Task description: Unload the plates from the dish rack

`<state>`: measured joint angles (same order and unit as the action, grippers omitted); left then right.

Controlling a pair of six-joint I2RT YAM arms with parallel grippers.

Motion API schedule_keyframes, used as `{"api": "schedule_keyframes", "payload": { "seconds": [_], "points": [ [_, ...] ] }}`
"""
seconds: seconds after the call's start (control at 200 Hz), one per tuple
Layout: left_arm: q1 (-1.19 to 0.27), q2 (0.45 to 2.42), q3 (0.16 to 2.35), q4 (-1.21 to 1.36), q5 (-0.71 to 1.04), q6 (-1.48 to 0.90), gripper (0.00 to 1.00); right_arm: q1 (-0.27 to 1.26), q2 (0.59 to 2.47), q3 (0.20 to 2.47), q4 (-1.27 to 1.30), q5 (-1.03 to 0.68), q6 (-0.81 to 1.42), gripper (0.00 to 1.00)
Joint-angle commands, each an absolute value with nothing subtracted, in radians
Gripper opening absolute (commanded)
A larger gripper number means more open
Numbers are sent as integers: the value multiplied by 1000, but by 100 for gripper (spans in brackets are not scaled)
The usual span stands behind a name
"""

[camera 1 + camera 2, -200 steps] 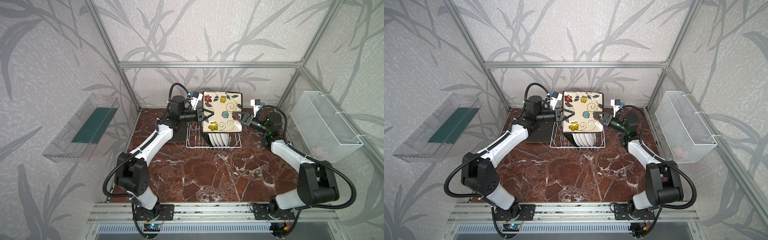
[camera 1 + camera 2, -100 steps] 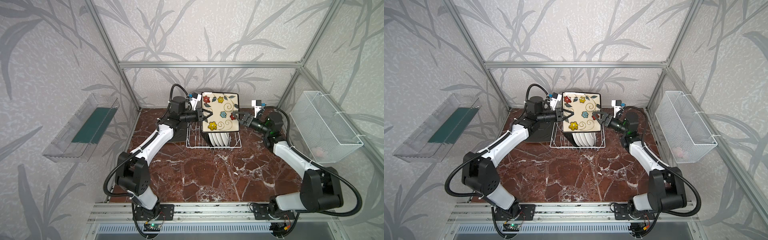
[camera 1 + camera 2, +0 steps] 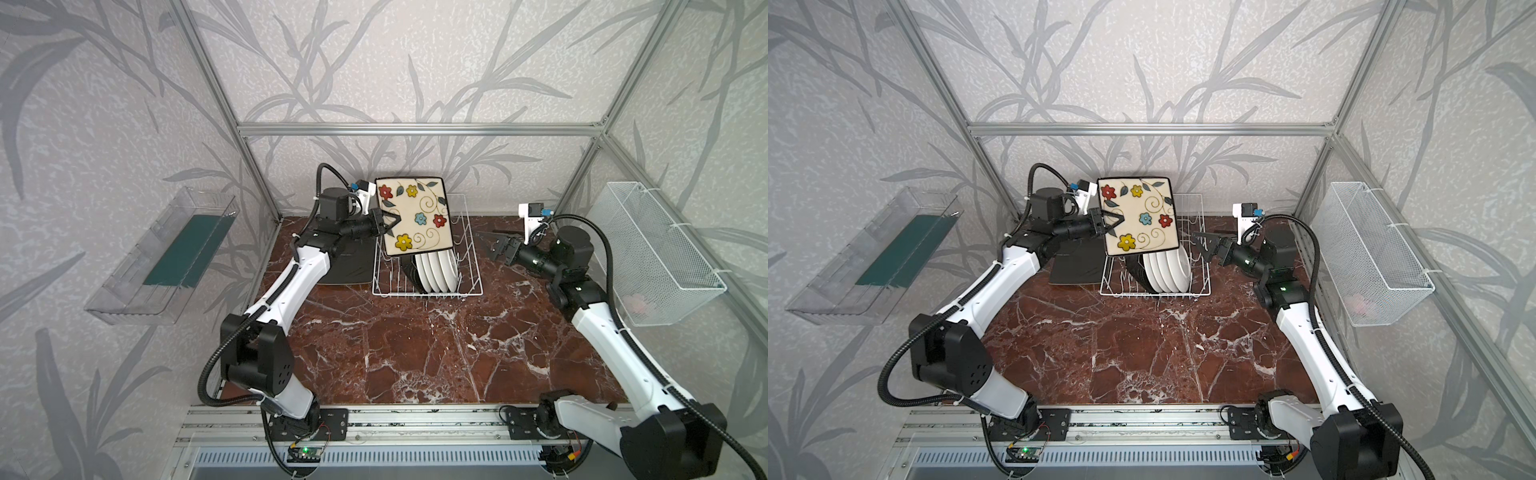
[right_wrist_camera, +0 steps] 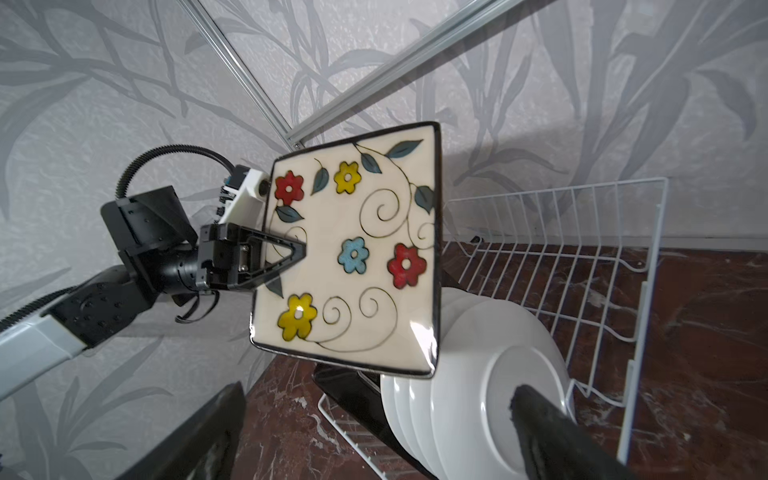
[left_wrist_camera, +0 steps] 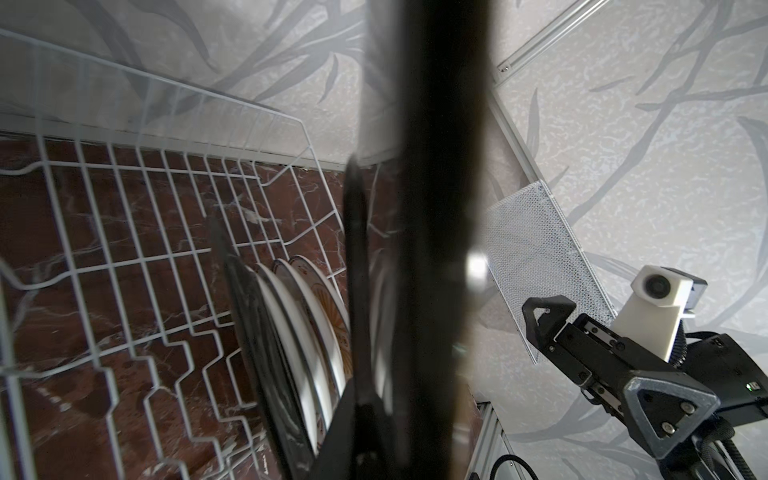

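Over the red-brown marble tabletop [image 3: 415, 353], a top view showed the left gripper [image 3: 390, 220] alone clenching the cream square flowered plate [image 3: 424, 203] above the white wire dish rack [image 3: 467, 249]. In the right wrist view the right gripper [image 4: 376, 390] gaped, freshly released; round white plates [image 4: 490, 365] stayed racked.

Three square plates [image 3: 415, 216], four round plates [image 3: 436, 270], one rack [image 3: 428, 293].

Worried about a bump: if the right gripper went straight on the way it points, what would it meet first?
Probably the square flowered plate in the left gripper: it is ahead of the open right gripper in its wrist view, though depth is unclear.
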<state>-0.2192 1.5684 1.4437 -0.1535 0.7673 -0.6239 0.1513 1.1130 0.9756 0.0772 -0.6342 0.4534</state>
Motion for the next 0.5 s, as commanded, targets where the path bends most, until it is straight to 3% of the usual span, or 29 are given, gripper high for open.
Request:
{"api": "schedule_keyframes", "payload": {
  "seconds": [0.0, 0.495],
  "points": [
    [-176, 1428, 1550, -68, 784, -598, 0, 149, 1073, 995, -71, -604, 326, 99],
    [-32, 1424, 1805, -657, 600, -258, 0, 167, 974, 938, -176, -632, 143, 99]
  ]
}}
